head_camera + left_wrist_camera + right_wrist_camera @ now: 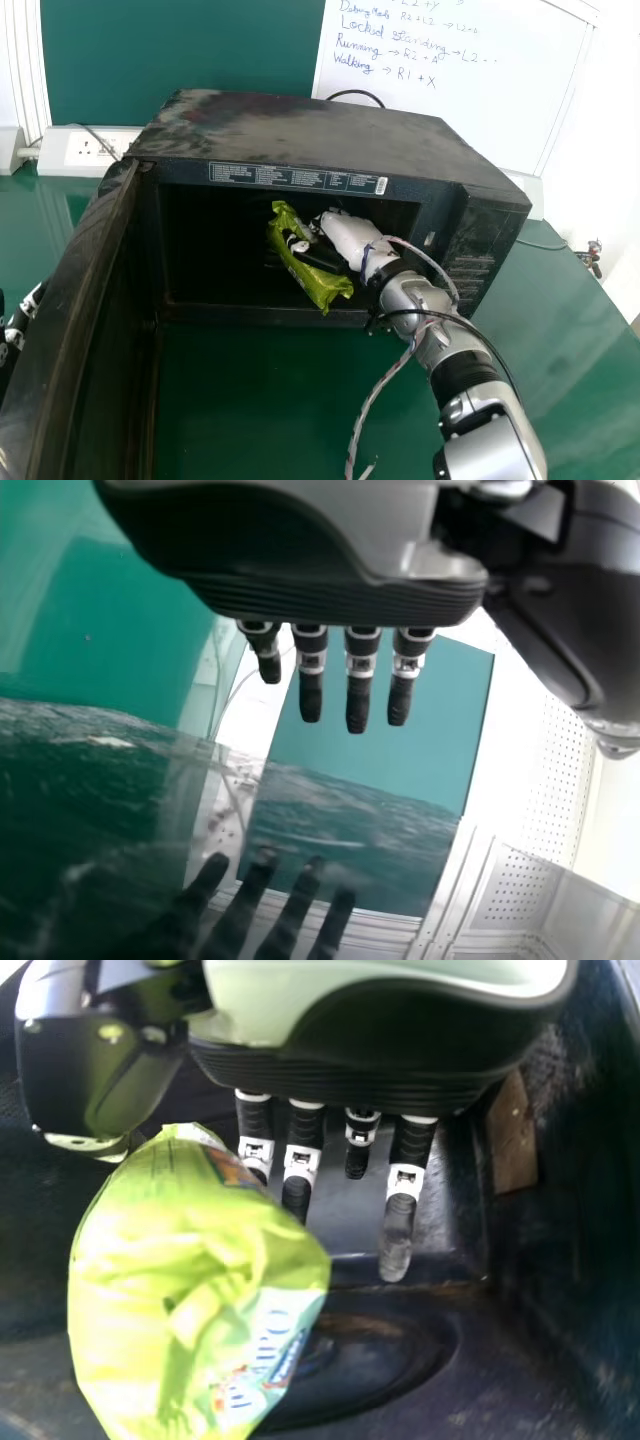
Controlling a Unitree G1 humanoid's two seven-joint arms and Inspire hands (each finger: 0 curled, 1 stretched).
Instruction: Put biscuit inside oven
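Leftmost, outside the oven (330, 130) and beyond its swung-back door (75, 330), the left hand (22, 318) is partly seen in the head view; its fingers (357, 695) are held straight and released, with nothing grasped, and are mirrored in a glossy surface in the left wrist view. Behind the oven's left rear corner, a socket panel (88, 148) is placed against the green wall panel (200, 40). At the oven's mouth, the green biscuit packet (318, 284) is held aslant: its upper end is set against the dark cavity, while its lower end is seen across the front sill. To its right, the right hand (350, 238) is placed at the same mouth, and the packet is grasped between its thumb and fingers. In the right wrist view, the packet is seen beside the fingers, above the oven's floor (520, 1360). From the oven's front right, the hand is approached by the jointed right arm (415, 295), along which cables are run. Behind the oven, toward the right, a handwritten whiteboard (500, 90) is mounted; beneath the oven, a green table (580, 340) is seen.
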